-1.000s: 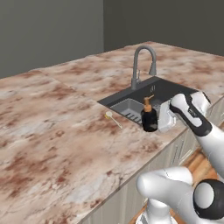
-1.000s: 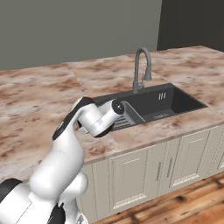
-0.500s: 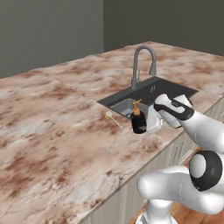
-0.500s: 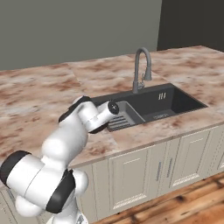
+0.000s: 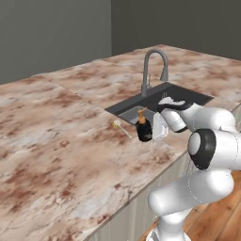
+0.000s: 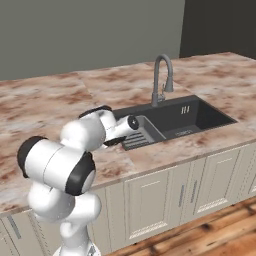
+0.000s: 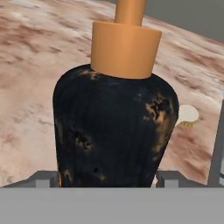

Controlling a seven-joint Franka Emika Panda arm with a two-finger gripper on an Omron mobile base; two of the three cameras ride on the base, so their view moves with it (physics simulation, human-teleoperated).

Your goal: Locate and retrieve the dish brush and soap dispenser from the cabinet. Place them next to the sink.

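Left base view: soap dispenser held upright just above the marble counter beside the sink.

Marble counter (image 5: 61, 136) spreads widest, with the black sink (image 5: 160, 101) and its grey tap (image 5: 153, 66) set into it. Just off the sink's near-left corner the gripper carries the soap dispenser (image 5: 144, 128), black with a copper pump; the gripper (image 5: 155, 128) reaches in level from the sink side, jaws wide apart, holding the bottle's base. Smallest, the dish brush (image 5: 121, 127) lies flat on the counter just left of the bottle, near that same sink corner.
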